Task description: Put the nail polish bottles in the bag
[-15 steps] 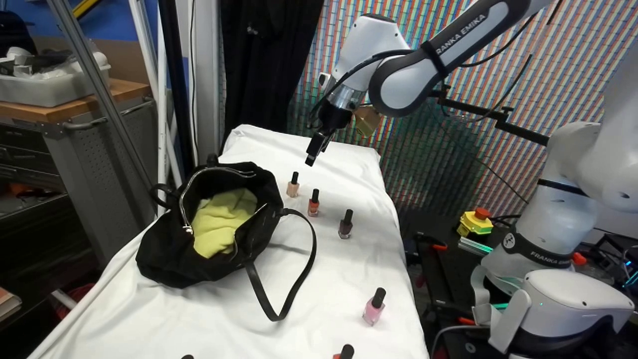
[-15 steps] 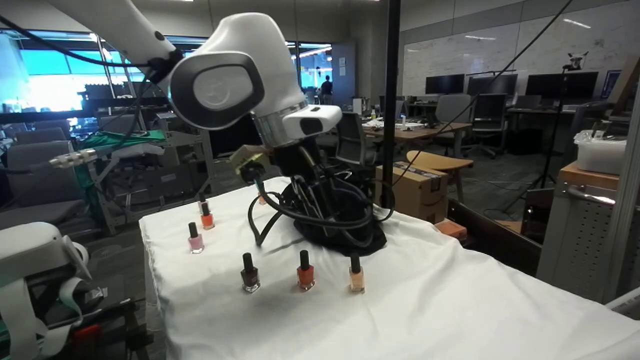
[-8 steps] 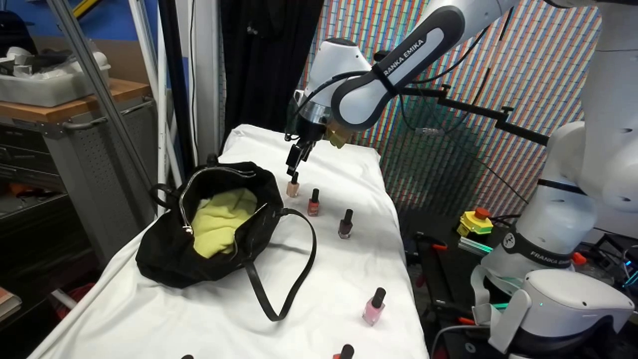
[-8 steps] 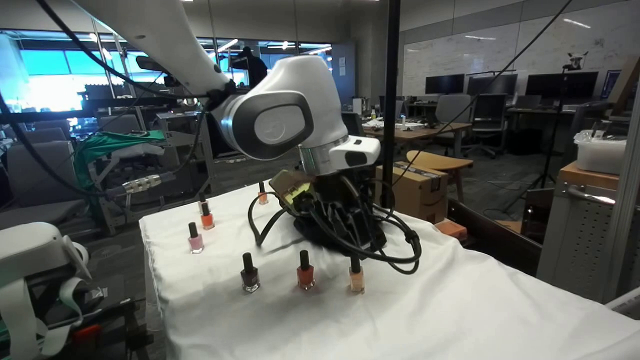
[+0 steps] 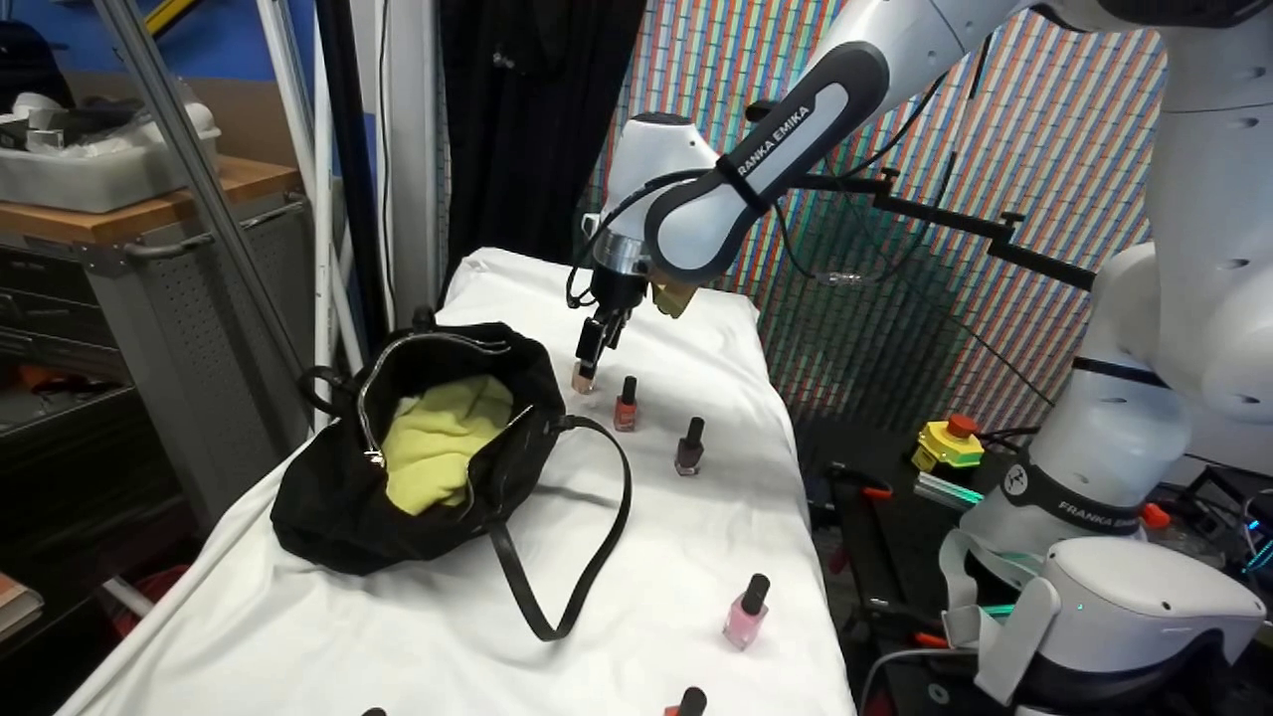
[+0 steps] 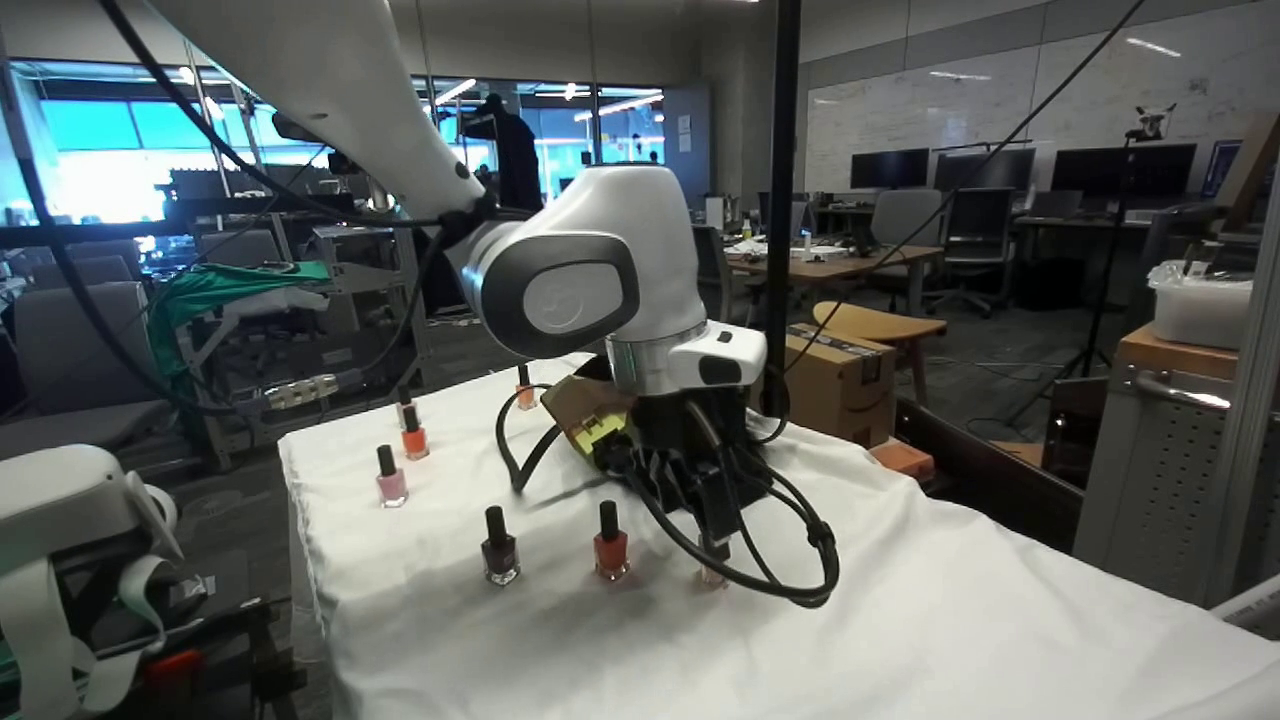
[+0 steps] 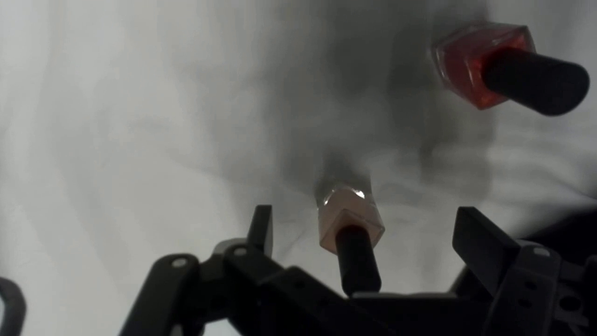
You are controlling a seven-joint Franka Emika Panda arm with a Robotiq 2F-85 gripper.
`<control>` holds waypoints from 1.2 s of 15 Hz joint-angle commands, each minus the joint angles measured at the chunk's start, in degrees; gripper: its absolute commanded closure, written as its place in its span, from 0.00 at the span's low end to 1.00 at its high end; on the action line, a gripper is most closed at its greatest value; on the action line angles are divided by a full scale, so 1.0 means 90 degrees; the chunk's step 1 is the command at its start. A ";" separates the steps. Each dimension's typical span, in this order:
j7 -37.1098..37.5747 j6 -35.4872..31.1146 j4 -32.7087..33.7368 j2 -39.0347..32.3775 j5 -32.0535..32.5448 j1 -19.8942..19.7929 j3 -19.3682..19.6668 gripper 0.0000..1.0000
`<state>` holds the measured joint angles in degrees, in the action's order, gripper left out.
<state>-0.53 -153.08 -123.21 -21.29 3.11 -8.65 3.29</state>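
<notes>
"On the left side of the white sheet (image 5: 298, 636), what worries you first?"

"The black bag (image 5: 333, 512). It gapes on a yellow-green interior (image 5: 448, 438), but its sides look soft; a bottle carried too low could snag the zipped rim (image 5: 364, 393) and drop outside."

"And its strap (image 5: 514, 575)?"

"It loops across the sheet, to the right. Anything passing low could hook it and drag the bag askew."

"Next along?"

"The peach nail polish bottle (image 7: 350, 224), upright on the sheet near the bag, with the gripper (image 7: 364, 228) straddling it. The jaws stand spread wide; the wrist view shows a gap on both sides, so nothing is pinched."

"Then it only has to close?"

"Not quite. The bottle sits about midway between the fingers, but one could still meet it first and might tip it. A high grip on the narrow cap (image 7: 358, 261) could also let it swing."

"Further right?"

"The red bottle (image 5: 625, 411) is near enough that a careless sideways move could knock it over. The dark bottle (image 5: 689, 449) has more room, and the pink bottle (image 5: 746, 615) stands well apart, so I fear least for those."
</notes>
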 commanded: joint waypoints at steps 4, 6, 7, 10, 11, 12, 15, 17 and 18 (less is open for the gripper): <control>-0.0515 0.0025 0.0241 -0.0375 -0.0281 -0.0089 -0.0057 0.00; -0.0615 0.0036 0.0309 -0.0488 -0.0306 -0.0125 -0.0082 0.00; -0.0668 0.0076 0.0363 -0.0552 -0.0341 -0.0150 -0.0099 0.00; -0.0798 0.0072 0.0432 -0.0644 -0.0402 -0.0207 -0.0138 0.00; -0.0828 0.0035 0.0404 -0.0605 -0.0389 -0.0208 -0.0131 0.00; -0.0890 0.0039 0.0389 -0.0566 -0.0404 -0.0236 -0.0151 0.00; -0.0992 -0.0051 0.0242 -0.0349 -0.0396 -0.0272 -0.0149 0.00; -0.1025 -0.0109 0.0182 -0.0251 -0.0355 -0.0263 -0.0120 0.00; -0.1075 -0.0115 0.0180 -0.0214 -0.0392 -0.0289 -0.0147 0.00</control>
<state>-7.56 -153.37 -120.66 -25.44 1.19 -10.19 2.80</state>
